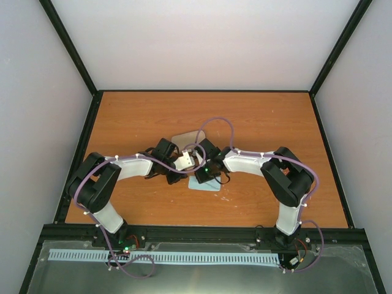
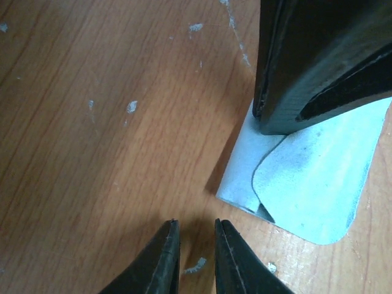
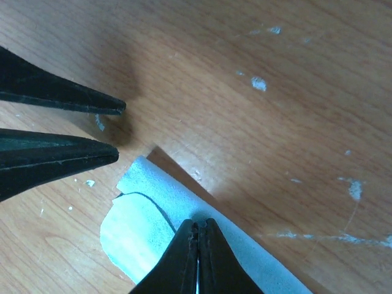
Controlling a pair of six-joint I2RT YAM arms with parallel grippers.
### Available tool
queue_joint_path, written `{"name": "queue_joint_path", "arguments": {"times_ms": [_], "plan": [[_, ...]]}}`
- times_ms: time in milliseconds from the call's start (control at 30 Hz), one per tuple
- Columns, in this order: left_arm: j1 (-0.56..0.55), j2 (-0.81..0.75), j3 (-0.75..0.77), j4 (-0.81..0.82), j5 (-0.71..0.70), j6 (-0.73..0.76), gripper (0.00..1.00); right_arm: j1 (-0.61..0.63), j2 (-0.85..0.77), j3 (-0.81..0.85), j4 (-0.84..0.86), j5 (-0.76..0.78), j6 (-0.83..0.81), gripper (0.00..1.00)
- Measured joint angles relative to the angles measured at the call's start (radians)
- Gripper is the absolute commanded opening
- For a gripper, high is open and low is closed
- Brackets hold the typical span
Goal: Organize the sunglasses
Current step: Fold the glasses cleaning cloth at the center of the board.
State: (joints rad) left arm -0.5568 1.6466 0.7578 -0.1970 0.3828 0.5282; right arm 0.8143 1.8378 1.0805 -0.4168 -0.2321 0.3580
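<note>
Just ahead and right of the left gripper [image 2: 195, 236] lies the light blue cloth [image 2: 306, 184], one corner folded over; that gripper's jaws stand a sliver apart over bare table [image 2: 92, 122], nothing between them, while the right gripper [image 3: 197, 229] beyond is pressed shut, pinching the cloth's edge. No sunglasses show from any camera, so where they are I cannot tell; expect them light, fragile, slick-lensed, best taken by the bridge or a hinge

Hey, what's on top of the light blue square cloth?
The right gripper's shut black tips rest on the light blue cloth, where a rounded flap is folded over. The flap and gripper cover the cloth beneath; whether the tips pinch it is unclear.
</note>
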Motion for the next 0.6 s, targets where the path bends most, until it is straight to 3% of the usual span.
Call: {"name": "queue_joint_path", "arguments": {"times_ms": [267,500,600], "plan": [[0.0,0.0,-0.004,-0.004,-0.002,0.001,0.2,0.007,-0.008,-0.02,0.001,-0.019,0.002,0.07],[-0.003,0.0,-0.003,0.002,0.008,0.004,0.29,0.02,-0.089,-0.073,-0.015,0.038,0.019,0.41],[-0.004,0.0,0.002,0.013,0.016,0.004,0.32,0.026,-0.178,-0.111,-0.021,0.09,0.029,0.47]]}}
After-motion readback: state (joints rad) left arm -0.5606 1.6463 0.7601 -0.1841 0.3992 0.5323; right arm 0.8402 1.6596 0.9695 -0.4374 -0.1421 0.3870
